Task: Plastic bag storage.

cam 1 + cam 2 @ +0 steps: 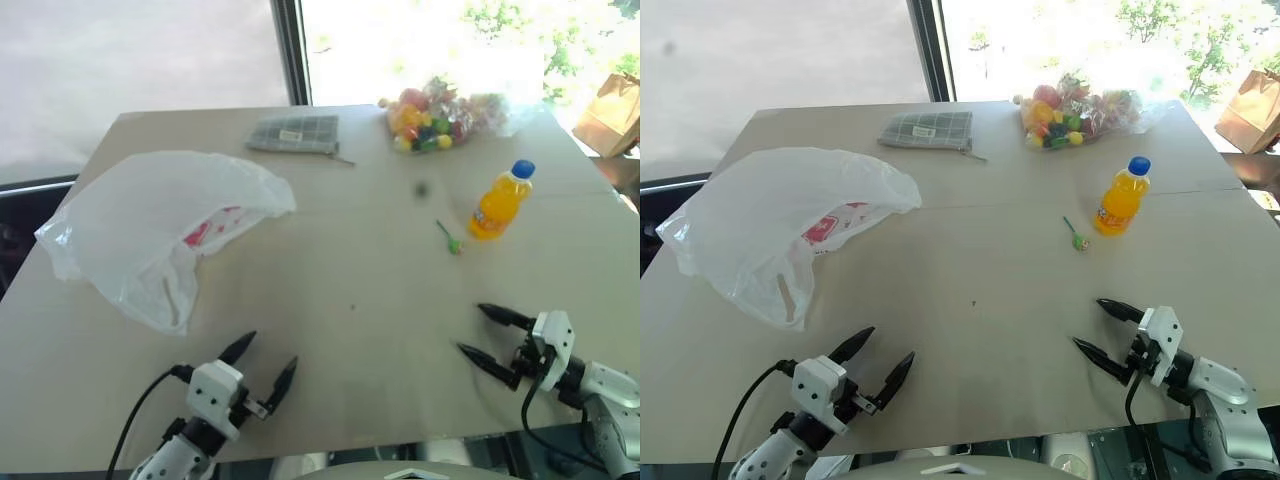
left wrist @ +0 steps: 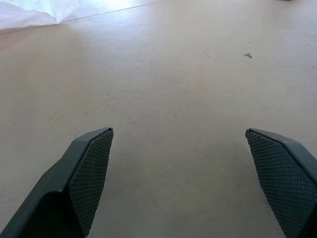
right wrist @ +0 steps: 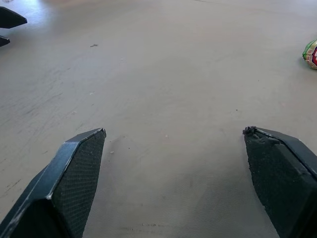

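1. The table [image 1: 350, 300] is wide and pale, and it carries everything; its near middle is bare, which gives the arms room to work.
2. The plastic bag [image 1: 150, 225] lies crumpled near the left edge, its red print partly showing. It is loose and unfolded, so the storage seems not yet begun.
3. The left gripper [image 1: 262, 365] hovers at the near edge, just below the bag. Its jaws stand wide apart and hold nothing, probably ready to reach for the bag.
4. The right gripper [image 1: 488, 335] waits near the right part of the near edge, also spread wide and empty, well apart from the bag.
5. A clear bag of colourful pieces [image 1: 440, 115] and a grey pouch [image 1: 295, 133] rest along the far edge.
6. An orange bottle [image 1: 500, 203] stands upright toward the right edge.
7. A small green lollipop [image 1: 449, 238] lies just beside the bottle.
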You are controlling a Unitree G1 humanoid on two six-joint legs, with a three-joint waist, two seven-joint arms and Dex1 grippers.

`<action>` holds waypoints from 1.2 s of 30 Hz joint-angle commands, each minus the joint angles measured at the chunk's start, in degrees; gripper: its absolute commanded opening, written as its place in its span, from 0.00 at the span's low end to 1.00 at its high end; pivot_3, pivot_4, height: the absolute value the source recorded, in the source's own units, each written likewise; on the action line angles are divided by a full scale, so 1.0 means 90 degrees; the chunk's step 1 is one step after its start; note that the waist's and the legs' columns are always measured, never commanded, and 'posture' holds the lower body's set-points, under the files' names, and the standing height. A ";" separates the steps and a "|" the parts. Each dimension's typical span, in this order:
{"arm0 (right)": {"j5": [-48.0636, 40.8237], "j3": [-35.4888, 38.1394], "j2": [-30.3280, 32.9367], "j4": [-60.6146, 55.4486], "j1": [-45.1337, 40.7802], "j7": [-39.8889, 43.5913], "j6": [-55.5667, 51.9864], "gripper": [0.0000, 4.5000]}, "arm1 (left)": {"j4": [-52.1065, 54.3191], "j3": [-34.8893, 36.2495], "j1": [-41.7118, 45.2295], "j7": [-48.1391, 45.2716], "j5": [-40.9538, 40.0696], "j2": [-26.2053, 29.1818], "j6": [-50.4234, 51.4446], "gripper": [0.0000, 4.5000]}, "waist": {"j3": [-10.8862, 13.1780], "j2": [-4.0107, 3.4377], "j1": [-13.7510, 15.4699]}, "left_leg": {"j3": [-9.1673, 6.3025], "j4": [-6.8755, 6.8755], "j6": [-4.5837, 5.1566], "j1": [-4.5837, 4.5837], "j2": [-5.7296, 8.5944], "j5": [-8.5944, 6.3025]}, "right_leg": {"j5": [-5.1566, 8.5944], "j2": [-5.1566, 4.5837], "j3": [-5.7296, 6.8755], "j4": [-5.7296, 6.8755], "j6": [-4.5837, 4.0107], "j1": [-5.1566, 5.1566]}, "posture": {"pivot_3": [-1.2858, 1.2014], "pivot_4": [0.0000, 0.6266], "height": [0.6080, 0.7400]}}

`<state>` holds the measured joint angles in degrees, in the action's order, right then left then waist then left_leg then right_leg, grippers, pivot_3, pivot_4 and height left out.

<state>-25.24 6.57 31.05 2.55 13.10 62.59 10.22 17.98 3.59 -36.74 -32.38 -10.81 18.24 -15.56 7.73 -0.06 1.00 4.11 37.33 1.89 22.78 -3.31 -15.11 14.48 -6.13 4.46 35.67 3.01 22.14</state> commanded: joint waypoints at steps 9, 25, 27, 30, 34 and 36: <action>0.0092 -0.0186 -0.0020 0.0131 -0.0048 0.0125 -0.0261 1.00 | -0.0270 -0.0023 0.0073 0.0082 -0.0096 -0.0069 0.0061 0.99 | 0.0002 0.0001 -0.0010 | -0.0002 0.0005 0.0000 -0.0003 0.0001 0.0000 | -0.0001 0.0002 0.0000 0.0010 0.0000 0.0000 | 0.52 0.24 1.00; 0.0159 -0.0215 -0.0032 0.0258 -0.0223 0.0156 -0.0253 1.00 | -0.0237 -0.0041 0.0307 0.0068 -0.0258 -0.0079 0.0133 0.99 | 0.0004 0.0006 -0.0018 | -0.0006 0.0011 0.0002 -0.0007 0.0000 0.0002 | -0.0002 0.0008 -0.0003 0.0022 -0.0001 0.0000 | 0.52 0.24 1.00; 0.0179 -0.0246 -0.0015 0.0264 -0.0239 0.0198 -0.0236 1.00 | -0.0077 -0.0074 0.0228 0.0016 -0.0393 -0.0086 0.0173 0.99 | 0.0008 0.0013 -0.0020 | -0.0006 0.0012 0.0002 -0.0007 0.0000 0.0002 | -0.0002 0.0008 -0.0003 0.0022 -0.0001 0.0000 | 0.52 0.24 1.00; 0.0184 -0.0360 0.0034 0.0219 -0.0297 0.0360 -0.0248 1.00 | 0.0271 -0.0073 0.0169 0.0057 -0.0434 -0.0061 0.0231 0.99 | 0.0020 0.0031 -0.0024 | -0.0005 0.0012 0.0003 -0.0006 -0.0001 0.0003 | -0.0002 0.0010 -0.0009 0.0022 -0.0001 0.0002 | 0.52 0.24 1.00; -0.0024 -0.0586 0.0159 -0.0490 -0.0445 0.0643 -0.0502 1.00 | 0.1098 0.0219 -0.0074 0.0776 -0.0436 -0.0499 0.0296 0.99 | 0.0057 0.0085 -0.0061 | 0.0000 0.0012 0.0015 0.0010 -0.0002 0.0010 | -0.0012 0.0018 -0.0023 0.0021 -0.0020 0.0022 | 0.52 0.24 1.00; -0.0065 -0.0681 0.0232 -0.0861 -0.0600 0.0684 -0.0615 1.00 | 0.1445 0.0472 -0.0211 0.1483 -0.0174 -0.1045 0.0065 0.99 | 0.0080 0.0092 -0.0060 | 0.0005 0.0010 0.0017 0.0018 -0.0006 0.0011 | -0.0017 0.0019 -0.0041 0.0021 -0.0027 0.0032 | 0.52 0.24 1.00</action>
<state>-24.87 0.71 32.33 -1.40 8.57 67.76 5.41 27.00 5.49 -37.65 -23.49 -13.22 10.52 -13.06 8.45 0.77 0.46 4.20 37.41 2.04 23.03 -3.33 -15.01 14.33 -5.97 4.02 35.86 2.76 22.55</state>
